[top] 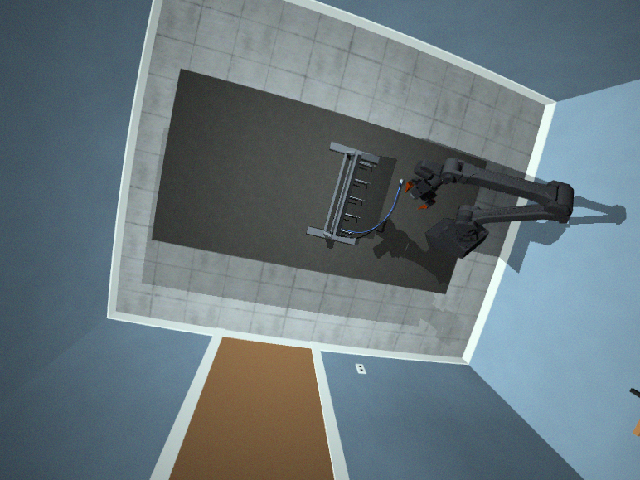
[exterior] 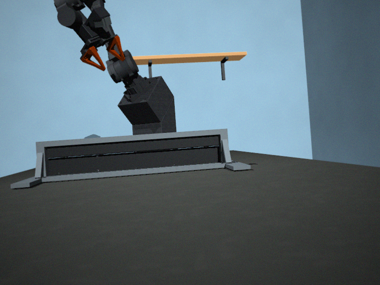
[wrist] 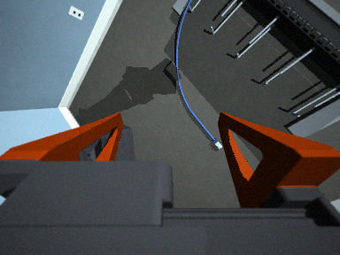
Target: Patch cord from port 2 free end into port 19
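Gripper [top: 415,198] [exterior: 113,64] [wrist: 170,118]: wide — nothing held
Plug [top: 401,181] [wrist: 218,145]: below — nearer the right-hand finger in wrist view
Cord [top: 394,206] [wrist: 178,66]: curves rackward

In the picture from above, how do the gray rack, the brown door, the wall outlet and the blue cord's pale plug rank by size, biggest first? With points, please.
1. Brown door [top: 256,405]
2. Gray rack [top: 335,191] [exterior: 133,137]
3. Wall outlet [top: 361,368] [wrist: 76,12]
4. Pale plug [top: 401,181] [wrist: 218,145]
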`<move>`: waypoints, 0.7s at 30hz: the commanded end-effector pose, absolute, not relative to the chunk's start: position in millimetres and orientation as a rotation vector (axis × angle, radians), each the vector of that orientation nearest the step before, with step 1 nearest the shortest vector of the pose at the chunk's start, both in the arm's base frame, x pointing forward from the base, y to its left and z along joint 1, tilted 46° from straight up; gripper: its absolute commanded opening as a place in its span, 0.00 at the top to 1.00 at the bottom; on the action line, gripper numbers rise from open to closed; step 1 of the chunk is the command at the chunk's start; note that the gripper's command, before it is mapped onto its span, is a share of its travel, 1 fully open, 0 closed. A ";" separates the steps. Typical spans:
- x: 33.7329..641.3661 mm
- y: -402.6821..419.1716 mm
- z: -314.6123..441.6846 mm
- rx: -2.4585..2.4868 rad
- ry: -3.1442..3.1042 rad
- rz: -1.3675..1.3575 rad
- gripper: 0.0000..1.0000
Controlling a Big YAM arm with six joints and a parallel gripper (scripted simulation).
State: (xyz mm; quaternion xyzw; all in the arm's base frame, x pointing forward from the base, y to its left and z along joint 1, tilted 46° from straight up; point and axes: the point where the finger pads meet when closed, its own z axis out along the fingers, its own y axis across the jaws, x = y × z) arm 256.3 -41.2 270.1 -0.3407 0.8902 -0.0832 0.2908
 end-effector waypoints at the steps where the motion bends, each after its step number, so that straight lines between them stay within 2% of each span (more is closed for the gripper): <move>1: 259.3 -41.2 286.0 -0.905 2.341 -0.246 0.00; 21: 296.2 -101.1 227.5 -0.139 2.497 -0.199 0.00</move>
